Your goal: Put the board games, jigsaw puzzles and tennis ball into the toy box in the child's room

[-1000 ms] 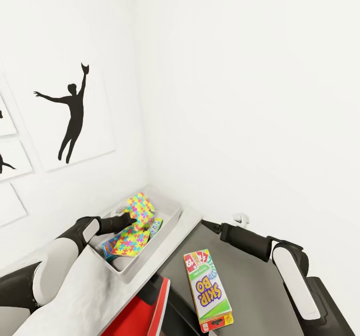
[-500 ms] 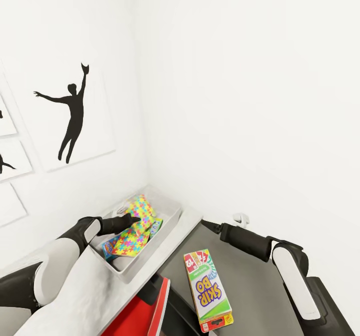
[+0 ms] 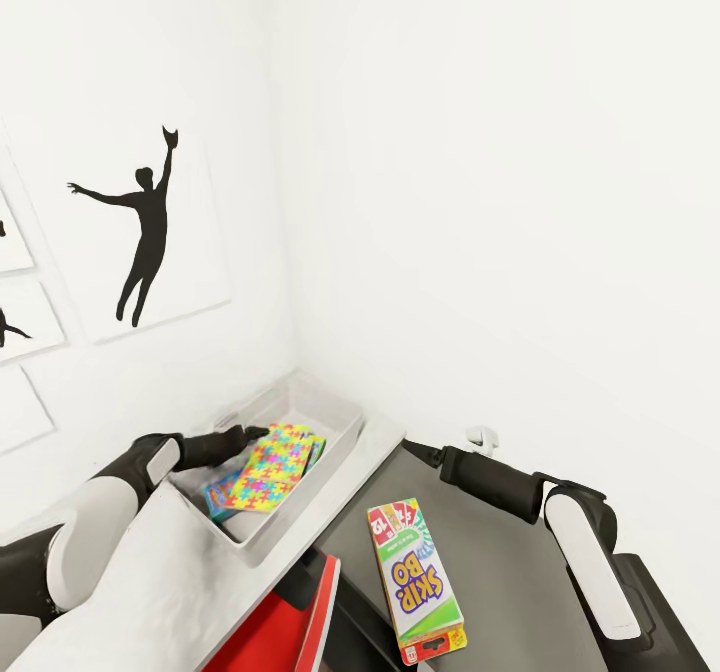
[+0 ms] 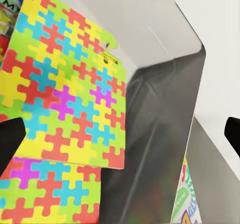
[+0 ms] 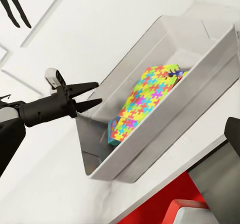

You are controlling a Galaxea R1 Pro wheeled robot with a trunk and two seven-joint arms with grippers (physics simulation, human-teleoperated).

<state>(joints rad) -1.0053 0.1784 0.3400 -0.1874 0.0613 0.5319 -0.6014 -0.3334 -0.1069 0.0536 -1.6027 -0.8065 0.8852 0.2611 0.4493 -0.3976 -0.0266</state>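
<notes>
Against the white corner wall sits the worktop (image 3: 190,592) — pale, mottled — with the bed (image 3: 520,562) beside it, grey surface showing. On the worktop stands the toy box (image 3: 335,414), light grey, sloped sides. Inside it lie the jigsaw puzzles (image 3: 272,464), stacked and tilted, covering most of a small blue board game (image 3: 216,497) at the near end. SKIP-BO box (image 3: 412,574) lies flat on the bed, outside the toy box, apart from it. Left pincer (image 5: 89,95) hovers at the toy box's wall-side rim, fingers wide apart, holding nothing — just clear of the puzzles. Right pincer's state: empty, nothing between the fingers. Black silhouette picture (image 3: 145,227) hangs on the wall.
</notes>
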